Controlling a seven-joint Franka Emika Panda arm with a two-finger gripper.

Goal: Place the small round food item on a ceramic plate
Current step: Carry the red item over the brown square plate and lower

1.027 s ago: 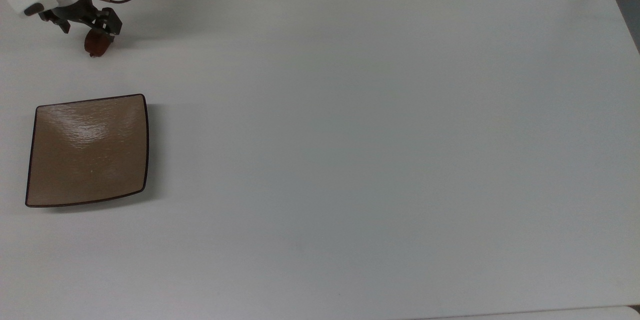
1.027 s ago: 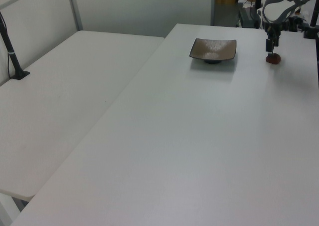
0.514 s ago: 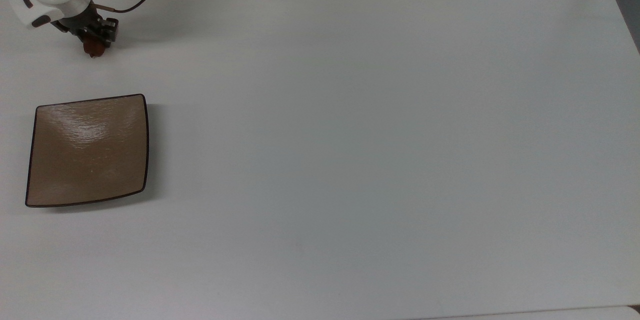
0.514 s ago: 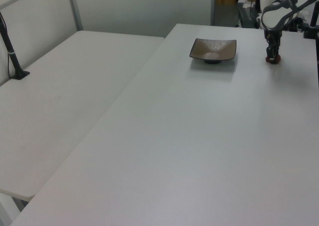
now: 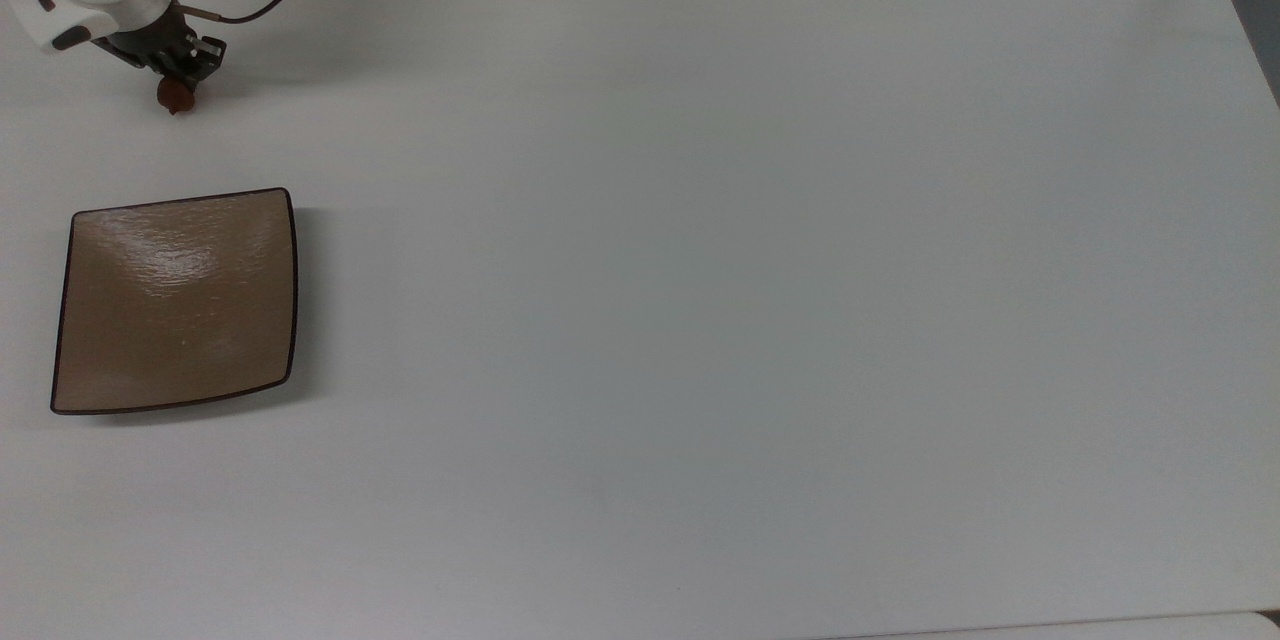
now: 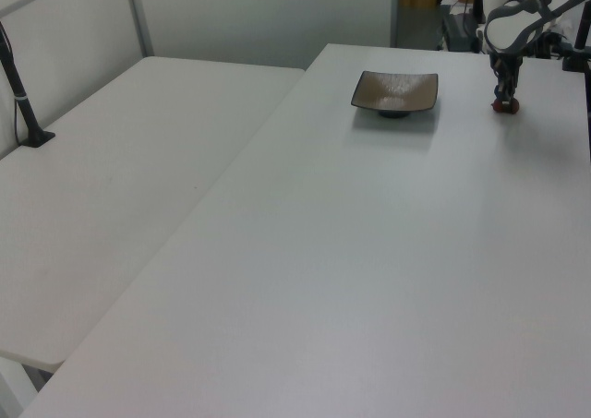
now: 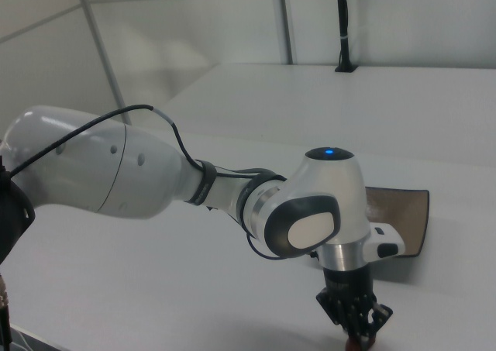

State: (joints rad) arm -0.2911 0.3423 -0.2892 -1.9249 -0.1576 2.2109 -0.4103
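Gripper (image 5: 178, 80) down at the white table's (image 5: 700, 270) far left corner in the top view, fingers closed around the small round food item (image 5: 175, 96), mostly hidden. Ceramic plate (image 5: 176, 300) empty, well apart; partly hidden behind the arm (image 7: 232, 192) in the right view.

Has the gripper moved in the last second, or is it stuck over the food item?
Yes. In the top view the gripper has come down, closing in on the small round food item.

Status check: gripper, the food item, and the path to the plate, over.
Gripper down around small dark reddish-brown round food item, grip unconfirmed. Item on white table, apart from square tan-brown ceramic plate. Nothing between them.
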